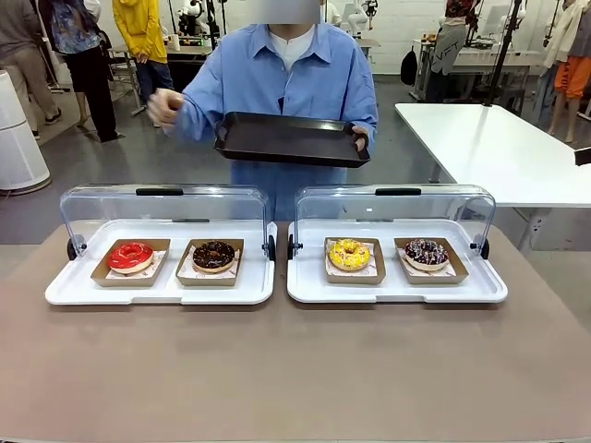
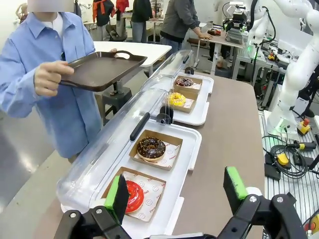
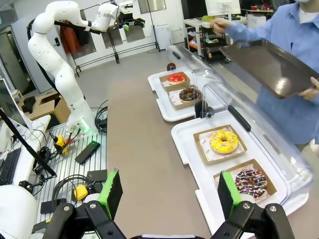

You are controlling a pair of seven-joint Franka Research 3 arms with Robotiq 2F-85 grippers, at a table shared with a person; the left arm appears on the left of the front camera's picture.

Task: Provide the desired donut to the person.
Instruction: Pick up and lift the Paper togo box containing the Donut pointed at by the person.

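Front view, four donuts (image 1: 130, 256) (image 1: 213, 255) (image 1: 349, 253) (image 1: 426, 252), two white trays (image 1: 74, 288) (image 1: 307, 290), one person (image 1: 277, 78) at the table

Grey floor (image 1: 138, 157), white side table (image 1: 499, 148) at right, cluttered workbench (image 1: 480, 60) beyond, white wall (image 1: 397, 26) behind.

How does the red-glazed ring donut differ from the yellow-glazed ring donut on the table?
The red-glazed ring donut has smooth, glossy icing; the yellow-glazed ring donut carries speckled topping. The red one lies in the left white tray, the yellow one in the right white tray. Both sit in brown cardboard holders with clear lids raised.
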